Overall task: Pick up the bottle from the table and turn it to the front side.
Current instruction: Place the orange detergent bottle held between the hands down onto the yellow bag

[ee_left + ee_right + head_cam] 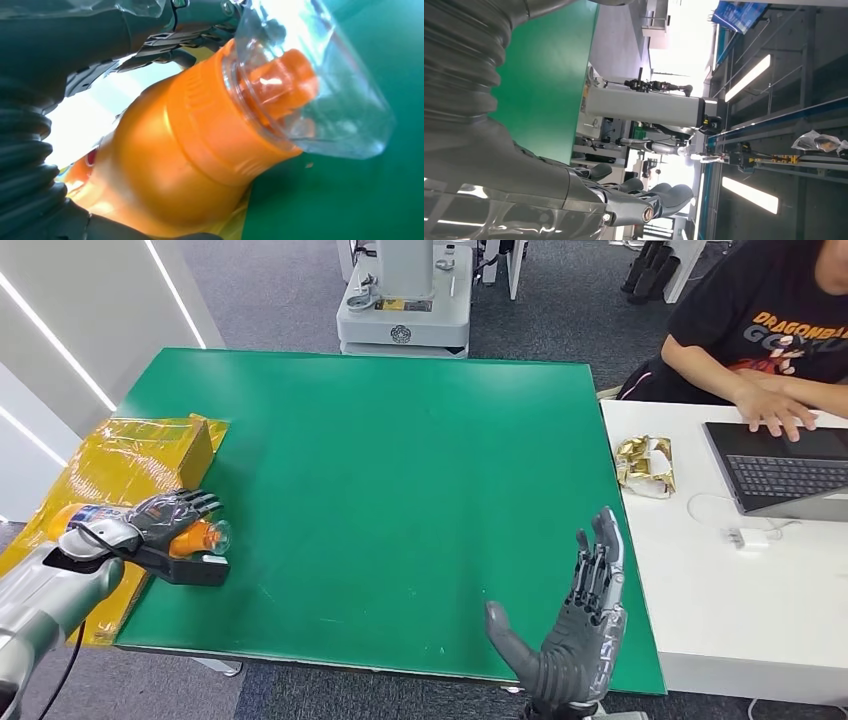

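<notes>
Head view high, facing down over green table (400, 490); wrist views close, sideways, sharing table.

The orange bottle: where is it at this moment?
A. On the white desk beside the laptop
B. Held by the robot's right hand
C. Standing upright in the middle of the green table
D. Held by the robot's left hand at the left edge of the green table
D: the left hand has its fingers wrapped around the orange bottle at the green table's left edge.

Left robot hand (165, 517) grips; right robot hand (578, 625) raised, fingers spread.
</notes>
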